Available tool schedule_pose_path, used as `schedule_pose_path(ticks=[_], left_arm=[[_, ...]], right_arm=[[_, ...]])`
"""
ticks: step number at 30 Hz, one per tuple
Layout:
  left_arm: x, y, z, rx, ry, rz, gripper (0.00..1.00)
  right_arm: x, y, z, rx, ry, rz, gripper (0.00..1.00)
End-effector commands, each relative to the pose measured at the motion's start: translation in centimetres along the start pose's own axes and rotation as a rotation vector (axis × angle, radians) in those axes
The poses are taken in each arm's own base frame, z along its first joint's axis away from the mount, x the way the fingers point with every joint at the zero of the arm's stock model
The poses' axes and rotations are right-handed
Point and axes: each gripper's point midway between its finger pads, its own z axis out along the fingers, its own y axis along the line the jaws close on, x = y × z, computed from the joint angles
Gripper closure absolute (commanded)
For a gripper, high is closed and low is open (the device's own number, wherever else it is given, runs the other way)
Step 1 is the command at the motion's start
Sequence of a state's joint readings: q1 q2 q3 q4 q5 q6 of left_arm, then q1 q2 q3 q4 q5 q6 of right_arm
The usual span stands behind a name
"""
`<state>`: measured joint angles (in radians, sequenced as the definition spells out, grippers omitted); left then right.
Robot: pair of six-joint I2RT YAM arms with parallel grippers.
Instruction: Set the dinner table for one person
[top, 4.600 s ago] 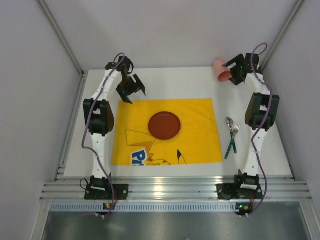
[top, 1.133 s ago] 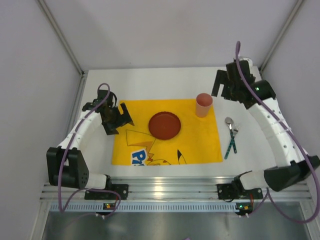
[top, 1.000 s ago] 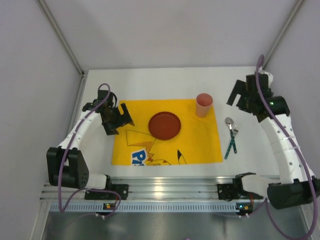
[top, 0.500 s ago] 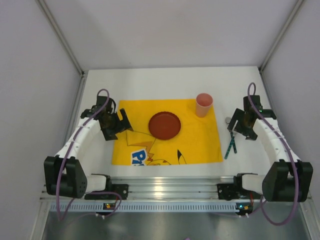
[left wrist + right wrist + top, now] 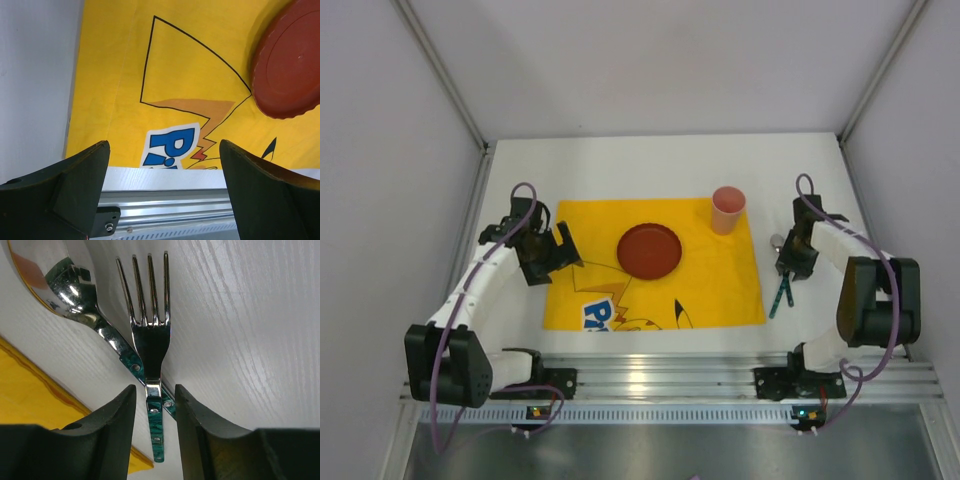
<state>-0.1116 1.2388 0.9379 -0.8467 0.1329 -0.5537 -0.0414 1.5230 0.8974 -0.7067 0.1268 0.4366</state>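
On the white dinner table [image 5: 650, 165] lies a yellow cartoon placemat [image 5: 620, 290] with a dark red plate [image 5: 649, 250] in its middle and a pink cup [image 5: 727, 209] upright at its far right corner. A fork [image 5: 148, 340] and a spoon [image 5: 60, 285] with green handles lie crossed on the bare table to the right of the mat. My right gripper [image 5: 155, 390] is down over them, its jaws narrowed either side of the fork's handle with a thin gap on each side. My left gripper [image 5: 164, 147] hangs wide open over the mat's left edge, holding nothing.
A ridged aluminium rail [image 5: 660, 378] runs along the near edge, holding both arm bases. Grey walls close in the left, right and far sides. In the left wrist view the plate [image 5: 292, 65] sits at the upper right and bare table [image 5: 35, 75] at the left.
My right arm swung from the far right corner down onto the cutlery, and its jaws narrowed round the fork handle. The left gripper moved well toward the near edge.
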Motion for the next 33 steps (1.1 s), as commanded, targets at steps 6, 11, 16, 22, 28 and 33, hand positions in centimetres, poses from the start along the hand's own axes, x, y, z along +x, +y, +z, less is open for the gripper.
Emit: schedule_pose_path(ticks=[6,11,16,22,28,33], left_arm=[[-0.7,0.3,-0.5,-0.014,-0.04,-0.004,0.04],[-0.8,0.3,-0.2,-0.021,-0.033,-0.006,0.04],[-0.9,0.2,0.2,-0.022,-0.025,-0.006,0.04],[-1.1,-0.1,0.7,-0.013,-0.013,-0.003,0.04],[-1.4,-0.2,0.6,-0.017,-0.013,0.006,0.04],[-1.1,-0.1,0.5,-0.016,-0.014,0.001,0.05]], right_arm=[[-2.3,0.0,1.4,0.033,-0.039,-0.018,0.76],[-2.7,-0.2,1.4,0.051,-0.041,-0.018,0.95],[-2.9,-0.4,0.6,0.054,-0.041,-0.019,0.96],[-1.8,-1.1,1.0,0.081,-0.011,-0.043,0.69],[-1.7,-1.1,0.7,0.073,-0.021,-0.038,0.69],[-2.1,-0.7,0.7,0.06,-0.025,-0.038,0.81]])
